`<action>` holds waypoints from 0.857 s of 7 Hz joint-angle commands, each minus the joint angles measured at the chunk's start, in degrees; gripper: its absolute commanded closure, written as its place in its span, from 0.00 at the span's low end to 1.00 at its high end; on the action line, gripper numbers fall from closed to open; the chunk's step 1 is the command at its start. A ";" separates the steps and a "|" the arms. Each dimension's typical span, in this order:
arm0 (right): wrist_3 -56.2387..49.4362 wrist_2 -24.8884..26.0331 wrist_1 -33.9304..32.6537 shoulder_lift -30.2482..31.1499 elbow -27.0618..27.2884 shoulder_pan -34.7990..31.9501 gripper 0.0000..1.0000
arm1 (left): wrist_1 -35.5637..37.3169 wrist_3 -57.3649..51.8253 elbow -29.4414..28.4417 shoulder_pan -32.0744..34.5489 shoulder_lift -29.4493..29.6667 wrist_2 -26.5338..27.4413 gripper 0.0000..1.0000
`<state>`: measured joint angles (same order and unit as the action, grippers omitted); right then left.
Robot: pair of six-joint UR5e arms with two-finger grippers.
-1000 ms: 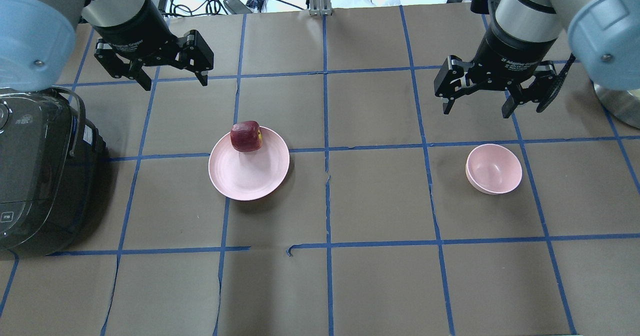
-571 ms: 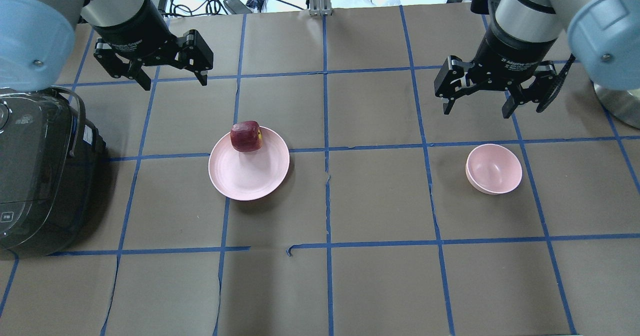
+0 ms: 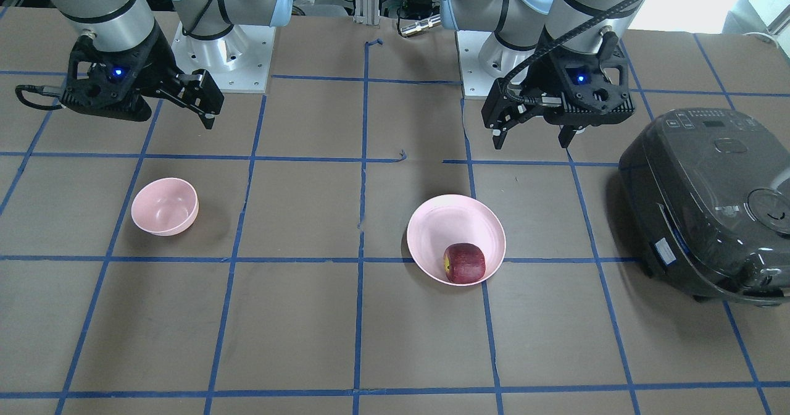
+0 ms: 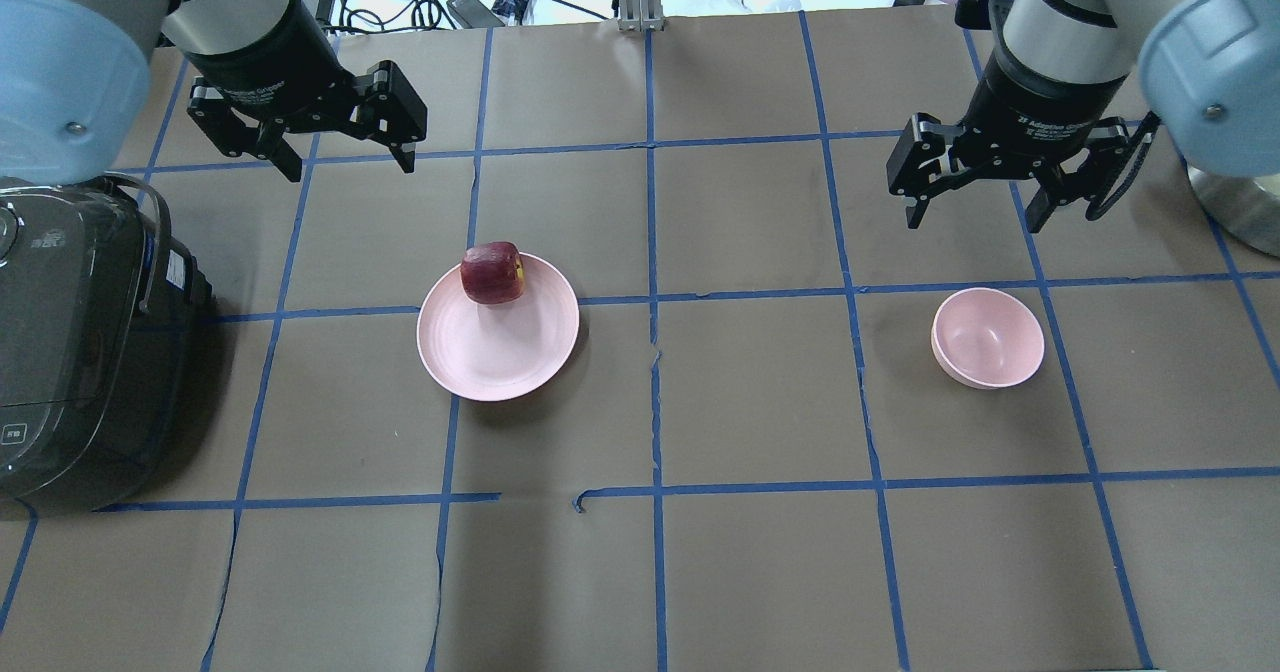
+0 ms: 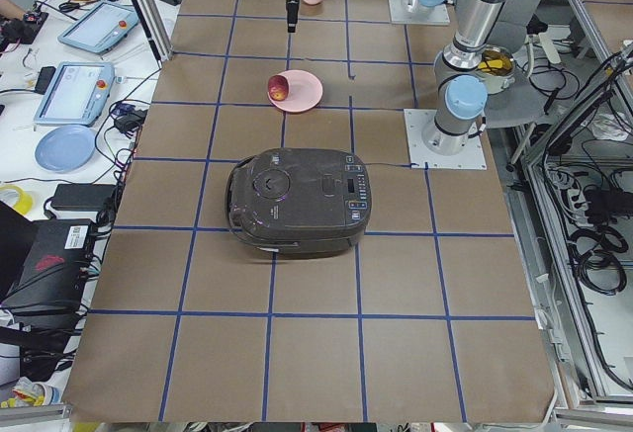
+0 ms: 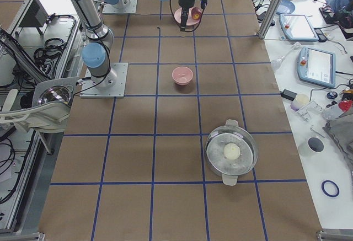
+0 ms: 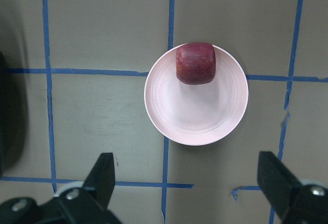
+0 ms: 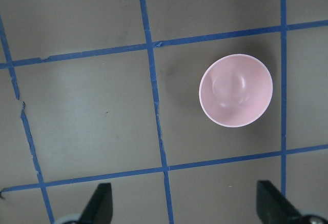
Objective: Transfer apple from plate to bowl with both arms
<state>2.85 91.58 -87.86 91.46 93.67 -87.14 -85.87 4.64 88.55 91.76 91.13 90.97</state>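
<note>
The dark red apple (image 4: 492, 272) lies at the far rim of the wide pink plate (image 4: 500, 352), left of the table's middle. It also shows in the left wrist view (image 7: 195, 63) on the plate (image 7: 195, 116). My left gripper (image 4: 350, 167) hangs open and empty above the table, beyond the plate and to its left. The small deep pink bowl (image 4: 988, 337) stands empty on the right and shows in the right wrist view (image 8: 236, 89). My right gripper (image 4: 973, 222) hangs open and empty, just beyond the bowl.
A black rice cooker (image 4: 80, 352) stands at the table's left edge, near the left arm. A metal pot (image 6: 231, 153) with a lid stands at the right end. Blue tape lines grid the brown table cover (image 4: 760, 402).
My right gripper has shifted a little to the right in the overhead view. The left gripper, apple, plate and bowl have not moved.
</note>
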 commanded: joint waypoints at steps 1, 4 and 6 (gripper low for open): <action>-10.63 -0.78 -1.00 -1.63 0.46 6.59 0.00 | 0.00 -0.59 -0.22 -0.52 0.19 0.34 0.00; -18.14 -0.17 -5.55 -6.45 8.34 16.36 0.00 | 0.09 0.28 -0.40 -0.44 0.02 -0.09 0.00; -25.38 0.09 -16.59 -8.40 15.80 20.32 0.00 | 1.75 0.55 0.64 -0.35 1.50 -1.41 0.00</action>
<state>-17.60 91.43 -98.46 84.35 104.98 -69.33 -84.72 4.94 88.41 91.36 91.96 90.04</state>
